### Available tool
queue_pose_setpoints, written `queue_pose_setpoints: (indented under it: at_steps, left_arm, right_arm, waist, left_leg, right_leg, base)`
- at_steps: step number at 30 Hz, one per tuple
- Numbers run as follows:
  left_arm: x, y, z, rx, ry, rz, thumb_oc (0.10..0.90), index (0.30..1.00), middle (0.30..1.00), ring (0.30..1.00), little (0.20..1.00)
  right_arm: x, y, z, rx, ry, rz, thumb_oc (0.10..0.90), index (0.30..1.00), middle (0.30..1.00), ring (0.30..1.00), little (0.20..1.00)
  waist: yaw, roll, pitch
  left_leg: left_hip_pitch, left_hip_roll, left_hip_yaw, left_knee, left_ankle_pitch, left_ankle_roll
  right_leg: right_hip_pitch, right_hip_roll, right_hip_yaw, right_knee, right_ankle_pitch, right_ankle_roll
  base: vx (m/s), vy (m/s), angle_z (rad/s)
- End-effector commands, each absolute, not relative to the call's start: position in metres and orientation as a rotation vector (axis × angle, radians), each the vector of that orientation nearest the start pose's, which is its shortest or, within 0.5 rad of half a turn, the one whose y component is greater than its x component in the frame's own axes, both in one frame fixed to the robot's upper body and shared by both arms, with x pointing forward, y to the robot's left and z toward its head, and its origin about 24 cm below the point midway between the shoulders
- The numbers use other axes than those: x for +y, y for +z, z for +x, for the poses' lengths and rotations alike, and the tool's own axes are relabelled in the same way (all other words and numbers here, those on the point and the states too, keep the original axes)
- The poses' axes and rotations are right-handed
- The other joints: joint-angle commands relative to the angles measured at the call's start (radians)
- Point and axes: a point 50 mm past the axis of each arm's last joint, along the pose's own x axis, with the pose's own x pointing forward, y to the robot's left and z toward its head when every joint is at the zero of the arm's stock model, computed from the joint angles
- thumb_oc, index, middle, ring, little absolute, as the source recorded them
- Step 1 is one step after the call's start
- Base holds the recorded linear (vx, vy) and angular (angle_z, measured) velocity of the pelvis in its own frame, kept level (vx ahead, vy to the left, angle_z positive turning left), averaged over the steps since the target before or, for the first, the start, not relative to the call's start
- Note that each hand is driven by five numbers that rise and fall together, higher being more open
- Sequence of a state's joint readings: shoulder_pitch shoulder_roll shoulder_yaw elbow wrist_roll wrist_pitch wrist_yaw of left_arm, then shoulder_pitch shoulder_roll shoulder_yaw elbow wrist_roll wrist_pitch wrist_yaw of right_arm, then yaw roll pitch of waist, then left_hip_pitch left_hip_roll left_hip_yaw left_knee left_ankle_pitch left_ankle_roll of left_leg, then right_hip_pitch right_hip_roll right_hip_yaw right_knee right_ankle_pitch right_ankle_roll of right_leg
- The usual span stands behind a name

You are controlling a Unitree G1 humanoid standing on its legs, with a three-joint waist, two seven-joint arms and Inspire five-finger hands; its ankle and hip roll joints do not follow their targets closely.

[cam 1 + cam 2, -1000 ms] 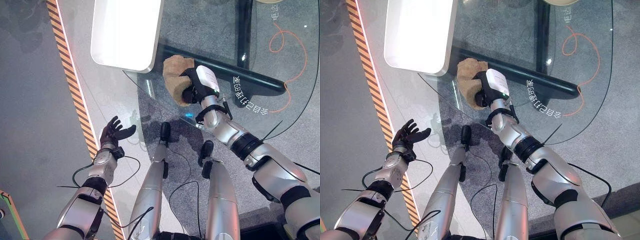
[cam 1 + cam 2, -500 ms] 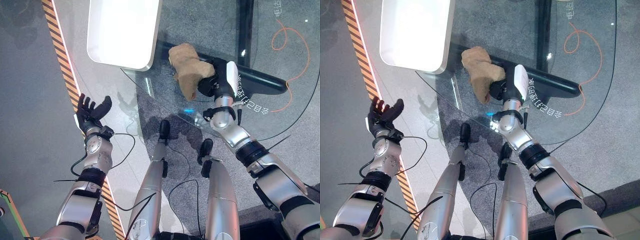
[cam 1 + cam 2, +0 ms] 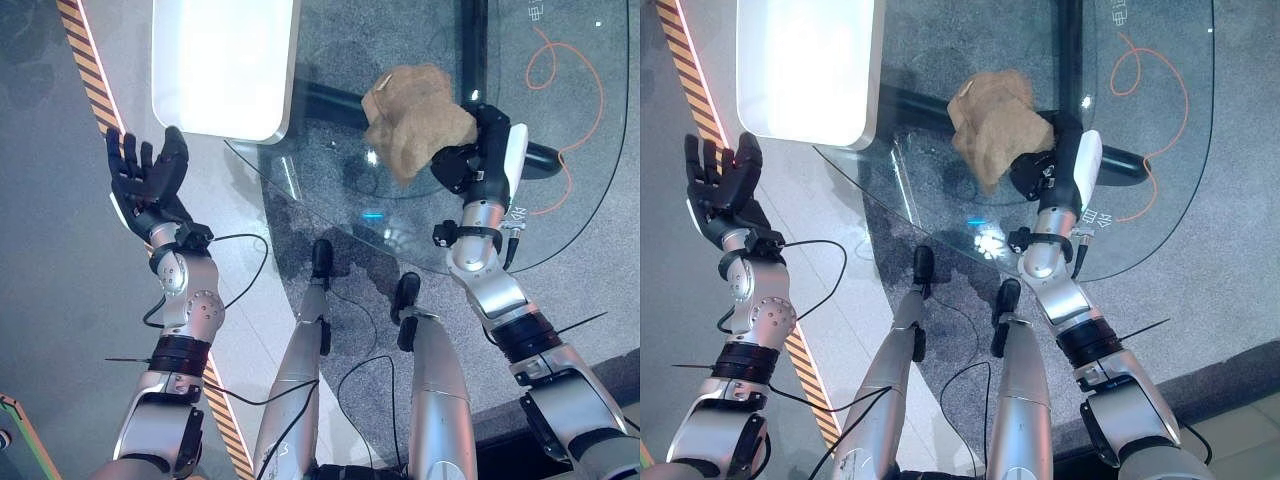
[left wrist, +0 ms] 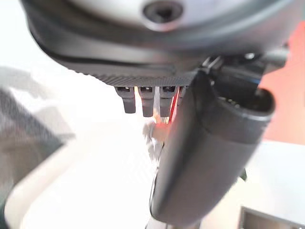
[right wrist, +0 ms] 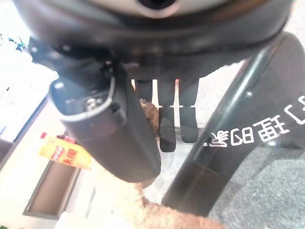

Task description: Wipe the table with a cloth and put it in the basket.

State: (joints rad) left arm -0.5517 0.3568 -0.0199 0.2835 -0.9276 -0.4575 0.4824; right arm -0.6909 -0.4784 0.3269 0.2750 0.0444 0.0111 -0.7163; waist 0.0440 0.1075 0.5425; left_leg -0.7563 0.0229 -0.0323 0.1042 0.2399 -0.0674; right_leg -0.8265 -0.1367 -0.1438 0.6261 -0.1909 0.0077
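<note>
The round clear glass table (image 3: 330, 180) spreads across the upper middle of the head views, with a dark tubular base bar (image 3: 340, 105) visible through it against the grey carpet (image 3: 1230, 290). White characters are printed on the glass close to the right wrist (image 5: 248, 133); they appear mirrored and I leave them unread. A white rounded rectangular slab (image 3: 222, 62) lies at the table's far left edge. Along the floor on the left runs an orange-and-black striped hazard tape (image 3: 95, 75), and a thin orange line is printed in a loop on the far right of the glass.

The crumpled tan cloth (image 3: 412, 118) sits bunched over the glass near the middle of the table, held by the robot's right hand (image 3: 478, 160), whose dark fingers and thumb curl into its right side. In the right wrist view, tan fabric shows by the thumb and below the fingers (image 5: 169, 126).

The left hand (image 3: 145, 180) is raised over the floor to the left of the table, well apart from the cloth, palm open and fingers straight and slightly spread, holding nothing.
</note>
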Motion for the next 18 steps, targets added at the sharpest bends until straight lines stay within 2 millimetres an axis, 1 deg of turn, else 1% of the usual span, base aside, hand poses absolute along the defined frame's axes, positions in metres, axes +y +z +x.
queue_pose_setpoints:
  at_steps: [1, 6, 11, 12, 18]
  left_arm:
    - [0.247, 0.208, 0.314, -0.770, 0.383, -0.735, 0.800, 0.900, 0.900, 0.900, 0.900]
    - [0.237, 0.215, 0.307, -0.806, 0.283, -0.749, 0.800, 0.900, 0.900, 0.900, 0.900]
    - [0.226, 0.224, 0.304, -0.812, 0.131, -0.772, 0.800, 0.900, 0.900, 0.900, 0.900]
    - [0.222, 0.225, 0.303, -0.807, 0.080, -0.771, 0.800, 0.900, 0.900, 0.900, 0.900]
    - [0.208, 0.227, 0.302, -0.763, -0.093, -0.756, 0.800, 0.900, 0.900, 0.900, 0.900]
  right_arm:
    - [-0.148, 0.264, 0.316, -0.965, -0.361, -0.258, 0.100, 0.300, 0.300, 0.300, 0.200]
    - [-0.144, 0.269, 0.306, -1.023, -0.324, -0.235, 0.100, 0.300, 0.300, 0.300, 0.200]
    - [-0.139, 0.278, 0.296, -1.089, -0.269, -0.202, 0.100, 0.300, 0.300, 0.300, 0.200]
    - [-0.138, 0.280, 0.292, -1.106, -0.247, -0.191, 0.100, 0.300, 0.300, 0.300, 0.200]
    - [-0.134, 0.283, 0.283, -1.133, -0.140, -0.126, 0.100, 0.300, 0.300, 0.300, 0.200]
  waist:
    - [-0.003, -0.041, -0.022]
    - [-0.003, -0.044, -0.022]
    - [-0.004, -0.046, -0.022]
    - [-0.005, -0.047, -0.022]
    - [-0.007, -0.051, -0.022]
  left_leg:
    - [0.017, -0.049, 0.038, 0.161, -0.201, 0.035]
    - [0.020, -0.049, 0.039, 0.157, -0.201, 0.036]
    - [0.022, -0.048, 0.041, 0.151, -0.197, 0.037]
    - [0.024, -0.047, 0.043, 0.148, -0.197, 0.037]
    - [0.026, -0.044, 0.047, 0.142, -0.194, 0.037]
  right_leg:
    - [0.058, 0.007, 0.020, -0.284, 0.192, 0.074]
    - [0.067, 0.007, 0.019, -0.295, 0.196, 0.075]
    - [0.073, 0.008, 0.019, -0.305, 0.203, 0.077]
    - [0.075, 0.008, 0.019, -0.309, 0.205, 0.078]
    - [0.084, 0.007, 0.017, -0.321, 0.212, 0.081]
  base:
    - [0.00, 0.000, 0.00]
    - [0.00, 0.000, 0.00]
    - [0.00, 0.000, 0.00]
    - [0.00, 0.000, 0.00]
    - [0.00, 0.000, 0.00]
